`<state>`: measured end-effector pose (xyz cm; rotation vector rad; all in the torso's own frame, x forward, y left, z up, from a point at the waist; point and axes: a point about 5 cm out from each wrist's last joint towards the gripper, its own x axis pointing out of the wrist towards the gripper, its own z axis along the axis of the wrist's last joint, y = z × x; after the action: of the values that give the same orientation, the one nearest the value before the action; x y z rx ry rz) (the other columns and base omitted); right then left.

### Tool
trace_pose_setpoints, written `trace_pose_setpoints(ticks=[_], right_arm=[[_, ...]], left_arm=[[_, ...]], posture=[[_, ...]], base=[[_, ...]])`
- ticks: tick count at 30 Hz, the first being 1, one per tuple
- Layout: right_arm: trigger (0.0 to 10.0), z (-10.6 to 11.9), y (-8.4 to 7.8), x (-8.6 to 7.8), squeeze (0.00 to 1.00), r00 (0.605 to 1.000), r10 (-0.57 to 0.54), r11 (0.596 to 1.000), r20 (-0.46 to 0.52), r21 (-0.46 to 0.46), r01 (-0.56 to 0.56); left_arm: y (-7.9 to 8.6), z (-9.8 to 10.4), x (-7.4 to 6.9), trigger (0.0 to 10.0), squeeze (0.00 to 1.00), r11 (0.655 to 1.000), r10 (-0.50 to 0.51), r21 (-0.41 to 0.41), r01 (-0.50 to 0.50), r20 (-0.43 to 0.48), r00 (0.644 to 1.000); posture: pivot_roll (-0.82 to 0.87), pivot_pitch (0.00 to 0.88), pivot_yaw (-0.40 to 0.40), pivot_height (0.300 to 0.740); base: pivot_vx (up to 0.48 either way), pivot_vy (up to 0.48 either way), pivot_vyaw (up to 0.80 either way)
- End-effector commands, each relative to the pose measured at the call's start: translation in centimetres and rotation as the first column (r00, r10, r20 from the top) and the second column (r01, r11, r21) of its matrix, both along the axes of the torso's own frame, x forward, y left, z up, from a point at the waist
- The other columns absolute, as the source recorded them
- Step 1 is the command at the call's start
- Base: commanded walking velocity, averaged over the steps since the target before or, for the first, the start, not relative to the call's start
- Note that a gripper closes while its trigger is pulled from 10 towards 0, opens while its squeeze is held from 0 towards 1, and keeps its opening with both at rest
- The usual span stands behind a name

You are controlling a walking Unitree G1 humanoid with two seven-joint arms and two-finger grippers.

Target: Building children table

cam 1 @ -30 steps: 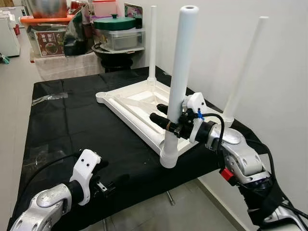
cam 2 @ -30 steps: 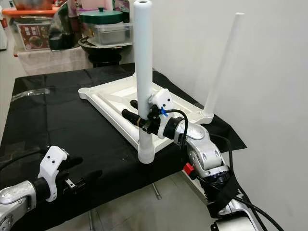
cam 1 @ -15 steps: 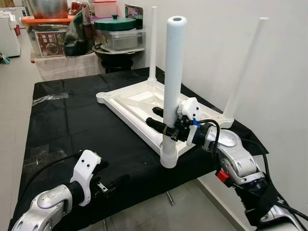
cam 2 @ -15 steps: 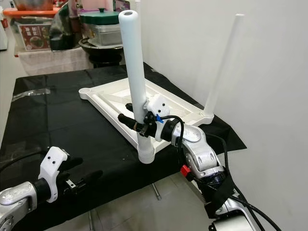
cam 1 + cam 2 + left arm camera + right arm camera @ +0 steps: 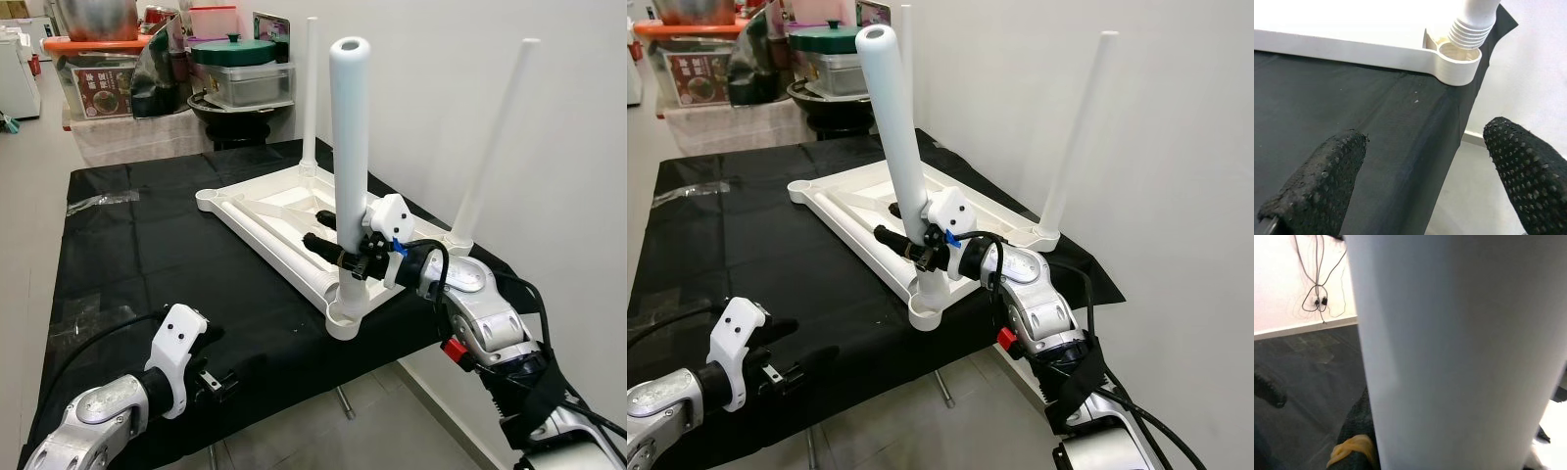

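White plastic makes up the whole piece: one upside-down children's tabletop (image 5: pixel 284 220) is lying on a black cloth (image 5: pixel 147 255) spread over a table, and three white legs are standing over it. Two thin-looking far legs are standing in their corner sockets — one at the back (image 5: pixel 311 88), one by the wall (image 5: pixel 490 137). The third, the near leg (image 5: pixel 345 166), is being held with its ribbed end just above the near corner socket (image 5: pixel 1455 56) at the cloth's edge, leaning a little off upright. A fourth corner (image 5: pixel 204 199), on the left, is showing a bare socket.

The right gripper (image 5: pixel 338 253) is reaching in from the right, its two black fingers closing around the near leg low on its shaft, just above the socket; in the right wrist view the leg's white surface (image 5: pixel 1449 352) is pressing close against the camera, with a black fingertip (image 5: pixel 1359 421) beside it.

The left gripper (image 5: pixel 1430 171) is hanging low at the near left edge of the table, its two dotted fingers spread well apart and holding nothing — the cloth edge and floor are showing between them.

Behind the table, a shelf is carrying a lidded green pot (image 5: pixel 233 47), clear containers (image 5: pixel 250 80) and a boxed item (image 5: pixel 98 86). The white wall (image 5: pixel 451 78) is running close along the right side.
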<state>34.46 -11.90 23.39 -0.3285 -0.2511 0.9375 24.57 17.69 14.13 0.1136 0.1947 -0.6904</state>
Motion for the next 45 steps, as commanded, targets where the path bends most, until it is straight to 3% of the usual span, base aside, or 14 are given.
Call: trace_pose_setpoints(ticks=[1,19,29,33,41,45], right_arm=[[0.0,1.2,-0.1,0.2,0.0,0.999,-0.006,0.999,0.042,0.034,0.005],[0.0,-1.4,0.8,-0.5,0.0,0.999,0.038,0.999,0.006,-0.026,-0.038],[0.0,-1.6,0.9,-0.9,0.0,0.995,0.084,0.996,-0.047,0.013,-0.083],[0.0,-1.8,1.1,-0.9,0.0,0.987,0.111,0.992,-0.113,0.071,-0.104],[0.0,-2.6,0.9,0.1,0.0,0.965,0.075,0.966,-0.252,0.257,-0.007],[0.0,-3.4,1.5,-0.1,0.0,0.954,0.076,0.956,-0.291,0.293,0.013]], left_arm=[[-0.2,0.0,-0.1,10.0,0.0,1.0,-0.008,-0.018,0.008,-0.008,1.0],[-0.2,0.1,0.0,10.0,0.0,1.0,0.0,-0.021,0.0,-0.01,1.0],[-0.3,0.0,0.0,10.0,0.0,1.0,-0.002,-0.026,0.001,-0.018,1.0],[-0.1,-0.1,0.0,10.0,0.0,1.0,0.002,-0.028,-0.003,-0.025,1.0],[-0.3,-0.2,0.0,10.0,0.0,0.999,0.01,-0.038,-0.011,-0.035,0.999],[-0.2,-0.3,-0.1,10.0,0.0,0.999,0.018,-0.037,-0.019,-0.038,0.999]], posture=[[0.1,0.0,-0.037,0.74],[0.11,0.0,-0.039,0.74],[0.11,0.0,-0.041,0.74],[0.11,0.0,-0.044,0.74],[0.11,0.0,-0.049,0.74],[0.11,0.0,-0.05,0.74]], base=[[0.0,0.0,0.0],[0.0,0.0,0.0],[0.0,0.0,0.0],[0.0,0.0,0.0],[0.0,0.0,0.0],[0.0,0.0,0.0]])
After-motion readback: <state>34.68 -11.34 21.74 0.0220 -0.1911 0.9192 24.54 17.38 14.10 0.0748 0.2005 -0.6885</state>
